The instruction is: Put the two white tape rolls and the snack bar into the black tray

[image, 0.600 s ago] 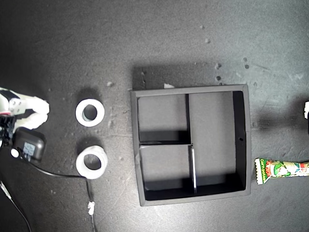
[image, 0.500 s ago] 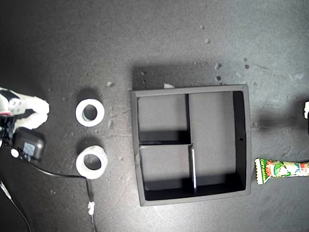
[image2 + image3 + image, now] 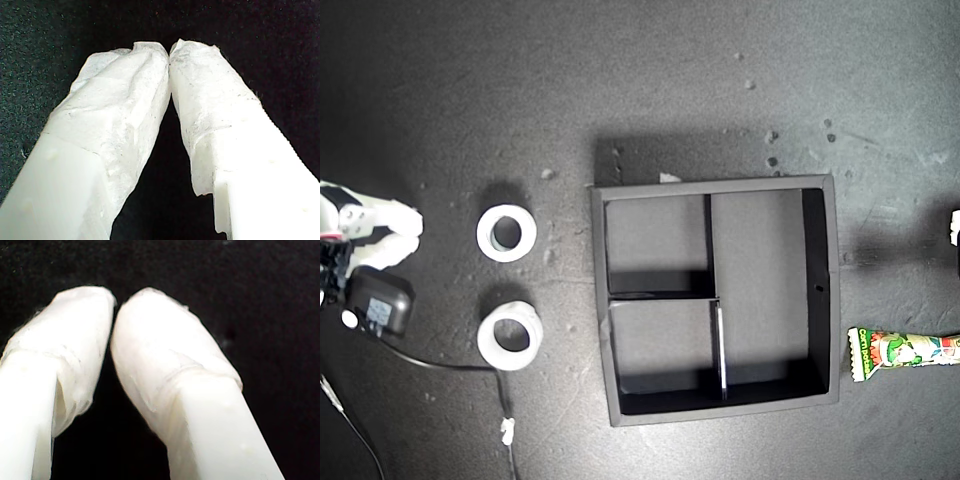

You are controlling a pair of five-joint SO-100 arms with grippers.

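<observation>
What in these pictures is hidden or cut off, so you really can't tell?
- Snack bar: the exterior view's right edge cuts off its far end.
- Arm at the exterior view's left edge: mostly out of frame; whether first or second is unclear.
- My first gripper and my second gripper: wrist views show only shut tips over black, so their place is unknown.

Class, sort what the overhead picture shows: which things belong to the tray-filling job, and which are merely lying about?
Job: upper tape roll; lower tape roll; snack bar; black tray.
Lying about: black cable; small white scrap; scattered crumbs.
</observation>
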